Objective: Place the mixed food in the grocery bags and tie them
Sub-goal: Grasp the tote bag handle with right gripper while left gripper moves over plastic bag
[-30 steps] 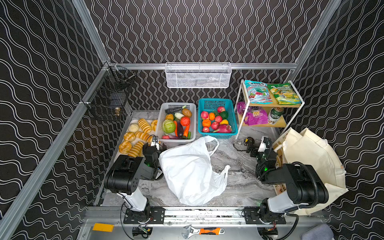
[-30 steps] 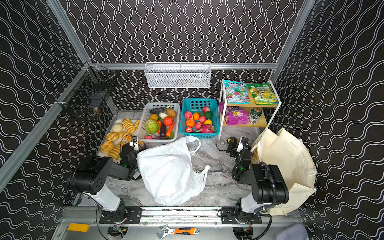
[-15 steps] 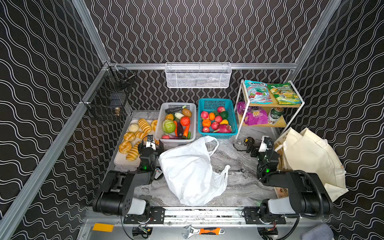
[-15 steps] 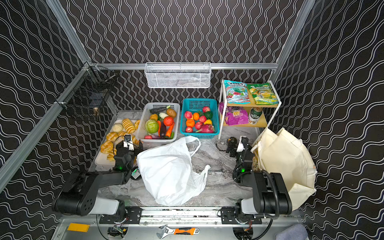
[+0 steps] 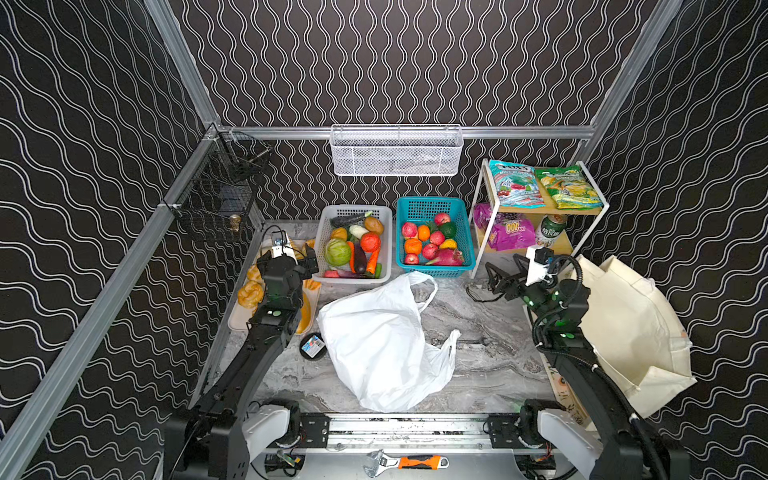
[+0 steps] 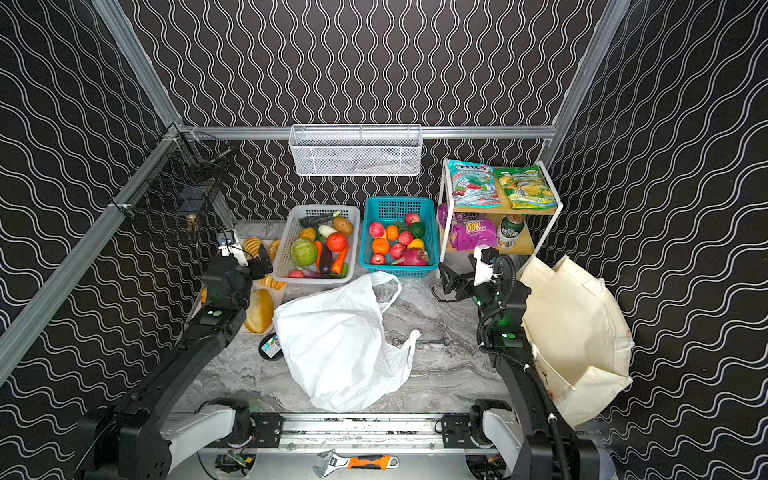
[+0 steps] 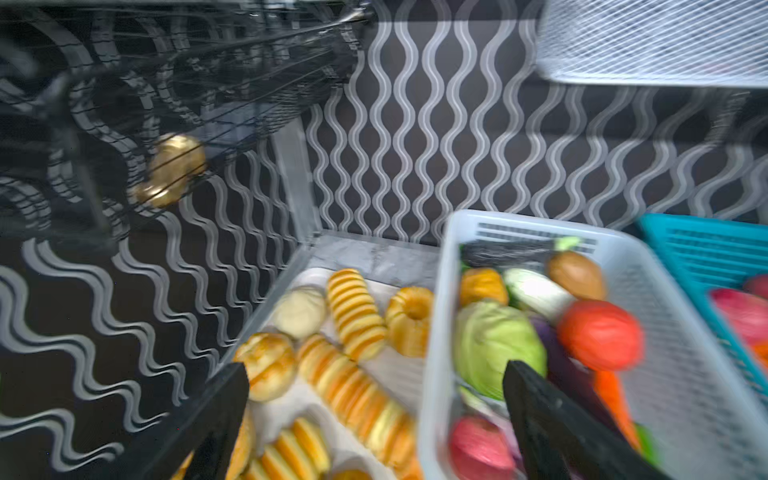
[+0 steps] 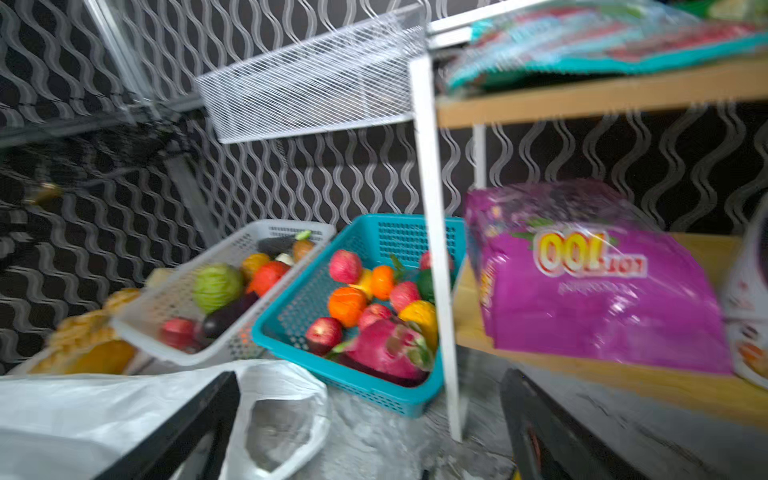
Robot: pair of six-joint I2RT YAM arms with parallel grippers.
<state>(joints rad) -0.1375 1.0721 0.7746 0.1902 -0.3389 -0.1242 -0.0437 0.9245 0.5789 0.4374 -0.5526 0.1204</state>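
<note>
In both top views the plastic bag (image 5: 374,345) is lying slack mid-table, its handles pointing toward 1 and 3 o'clock. The tote (image 5: 627,324) is slumping at the bag's 3 o'clock, beside the right arm. At the bag's 12 o'clock the white basket (image 5: 321,245) is holding the cabbage (image 5: 337,252), tomato (image 5: 370,242) and aubergine (image 5: 360,262), and the teal basket (image 5: 428,201) is sitting just beside it. At 1 o'clock the rack (image 5: 482,216) is carrying the teal packet (image 5: 515,189) on top, with the purple packet (image 5: 509,235) and can (image 5: 550,230) below. The left gripper (image 5: 293,257) is hovering at the bag's 10 o'clock over the bread tray (image 5: 237,323), jaws spread and empty. The right gripper (image 5: 505,270) is hovering at 2 o'clock, near the rack's foot, jaws likewise apart and holding nothing.

In the left wrist view, which is blurred, the fingers (image 7: 224,415) are standing wide. One is hanging over the bread (image 7: 353,311), and the other is crossing the white basket's wall in front of the cabbage.

In the right wrist view the fingers (image 8: 199,415) are standing wide with nothing between them. The plastic bag's handle is lying under one finger, and the purple packet is resting on the lower shelf ahead. A white smear at the frame's edge is probably the can.
</note>
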